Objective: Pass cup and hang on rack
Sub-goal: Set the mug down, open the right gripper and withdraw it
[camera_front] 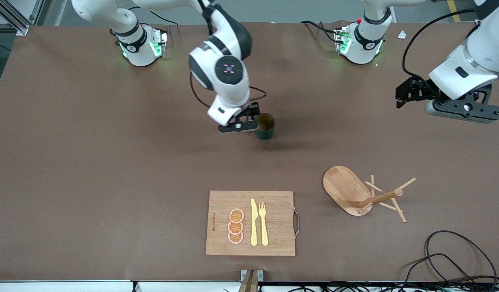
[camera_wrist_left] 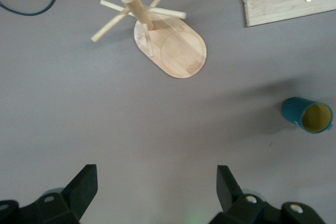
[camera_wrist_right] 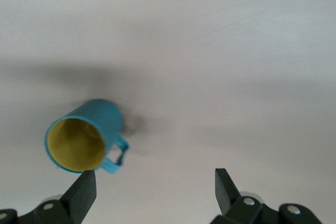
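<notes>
Well below the right gripper's wide-spread fingers, untouched, stands the small dark teal mug on the brown table; left gripper, fingers wide, hangs empty, light wooden mug tree below it.

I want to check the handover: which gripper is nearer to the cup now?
The right. The right gripper is open high above and a little to the side of the cup, which stands on the table. The left gripper, open, hangs toward the left arm's end, well apart from it.
</notes>
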You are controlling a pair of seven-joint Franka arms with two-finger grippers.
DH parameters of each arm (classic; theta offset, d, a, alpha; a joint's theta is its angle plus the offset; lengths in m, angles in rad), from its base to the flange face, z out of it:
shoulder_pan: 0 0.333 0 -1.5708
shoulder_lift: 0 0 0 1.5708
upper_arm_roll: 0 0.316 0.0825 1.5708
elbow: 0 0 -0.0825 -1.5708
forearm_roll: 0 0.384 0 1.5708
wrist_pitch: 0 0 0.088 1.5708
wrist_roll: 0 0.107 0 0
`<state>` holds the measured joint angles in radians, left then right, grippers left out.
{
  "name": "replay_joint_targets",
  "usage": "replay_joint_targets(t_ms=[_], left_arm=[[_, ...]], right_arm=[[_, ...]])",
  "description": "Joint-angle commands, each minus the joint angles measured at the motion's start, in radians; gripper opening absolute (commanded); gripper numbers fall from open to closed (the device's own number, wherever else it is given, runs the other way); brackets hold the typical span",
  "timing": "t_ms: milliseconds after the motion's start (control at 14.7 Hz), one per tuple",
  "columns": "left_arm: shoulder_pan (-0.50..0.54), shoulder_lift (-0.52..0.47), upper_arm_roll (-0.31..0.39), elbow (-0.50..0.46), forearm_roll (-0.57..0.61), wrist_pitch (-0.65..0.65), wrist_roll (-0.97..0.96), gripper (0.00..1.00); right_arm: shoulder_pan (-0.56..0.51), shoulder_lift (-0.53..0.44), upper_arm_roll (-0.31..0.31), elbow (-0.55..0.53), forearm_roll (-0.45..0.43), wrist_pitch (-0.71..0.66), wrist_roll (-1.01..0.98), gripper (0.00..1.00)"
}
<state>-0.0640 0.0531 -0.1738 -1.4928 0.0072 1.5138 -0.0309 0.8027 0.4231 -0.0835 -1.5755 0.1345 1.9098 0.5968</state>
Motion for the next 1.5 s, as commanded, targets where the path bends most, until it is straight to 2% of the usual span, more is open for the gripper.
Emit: replay_joint_targets(t_ms=[0,204,408,612,816,952,1156,1292,1428], left_arm=[[-0.003,-0.007,-0.042,0.011,0.013,-0.02,-0.107,1.0],[-0.005,-0.007,-0.136,0.016,0.019,-0.018,-0.33,1.0],[-0.025,-0.003,-0.252,0.011,0.054,-0.015,-0.57,1.0],[-0.094,0.04,-0.323,0.009,0.143,-0.007,-0.762,1.0],[-0.23,0.105,-0.329,0.013,0.238,0.012,-0.976,1.0],[-0.343,0.169,-0.329,0.014,0.314,0.016,-1.172,1.0],[-0.517,0.27,-0.329,0.016,0.521,0.023,-1.539,1.0],[-0.592,0.324,-0.329,0.011,0.637,0.023,-1.668,1.0],[-0.626,0.362,-0.328,0.013,0.663,0.023,-1.706,1.0]], right_arm=[[-0.129,-0.102,0.005,-0.046,0.016,-0.089,-0.087,1.0],[-0.268,-0.171,0.004,-0.081,0.001,-0.158,-0.267,1.0],[-0.411,-0.21,0.004,-0.096,-0.091,-0.205,-0.389,1.0],[-0.522,-0.239,0.004,-0.096,-0.104,-0.219,-0.458,1.0],[-0.617,-0.259,0.004,-0.078,-0.105,-0.264,-0.517,1.0],[-0.677,-0.256,0.004,-0.006,-0.108,-0.337,-0.593,1.0],[-0.767,-0.248,0.004,0.11,-0.11,-0.417,-0.657,1.0],[-0.807,-0.248,0.004,0.152,-0.11,-0.419,-0.658,1.0],[-0.829,-0.247,0.004,0.169,-0.108,-0.428,-0.66,1.0]])
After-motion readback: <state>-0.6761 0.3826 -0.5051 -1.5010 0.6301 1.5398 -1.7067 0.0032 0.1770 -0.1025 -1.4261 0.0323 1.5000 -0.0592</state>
